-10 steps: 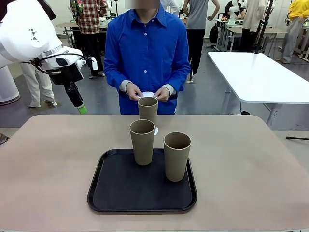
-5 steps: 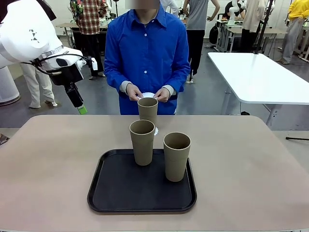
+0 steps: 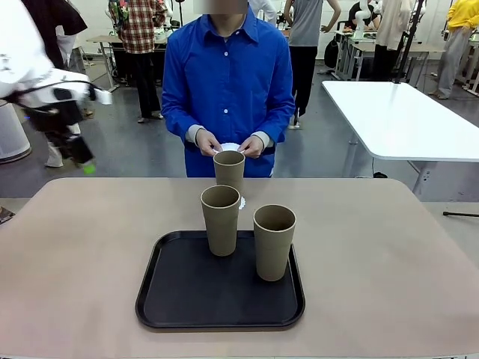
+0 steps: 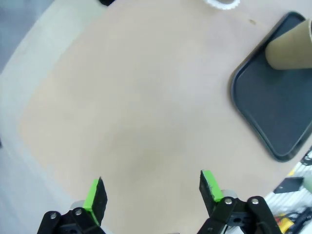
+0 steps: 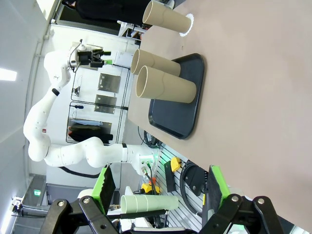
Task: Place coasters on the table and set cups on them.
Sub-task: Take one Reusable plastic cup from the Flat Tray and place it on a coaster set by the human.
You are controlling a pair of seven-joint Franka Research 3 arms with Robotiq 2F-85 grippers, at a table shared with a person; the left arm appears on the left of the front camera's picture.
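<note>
One tan cup [image 3: 229, 170] stands on a white scalloped coaster [image 3: 242, 203] on the beige table [image 3: 75, 247], just beyond the tray. Two more cups [image 3: 221, 219] [image 3: 274, 241] stand on the black tray [image 3: 221, 299]. The person in blue holds white coasters [image 3: 229, 146] in both hands at the far edge. My left gripper [image 3: 86, 164] is blurred, high at the far left, off the table corner. Its wrist view shows it open [image 4: 152, 192] over bare tabletop. My right gripper [image 5: 160, 187] is open and empty, well off from the cups [image 5: 168, 19] [image 5: 165, 87].
A white table [image 3: 397, 112] stands at the back right, and people stand farther off. In the left wrist view the tray's corner [image 4: 278, 107] and a coaster's edge [image 4: 223, 4] lie to the right. A pale green cup [image 5: 148, 202] lies below table level.
My left arm has swung left and slightly up, now blurred with motion. The cups, the tray and the person's hands have stayed put.
</note>
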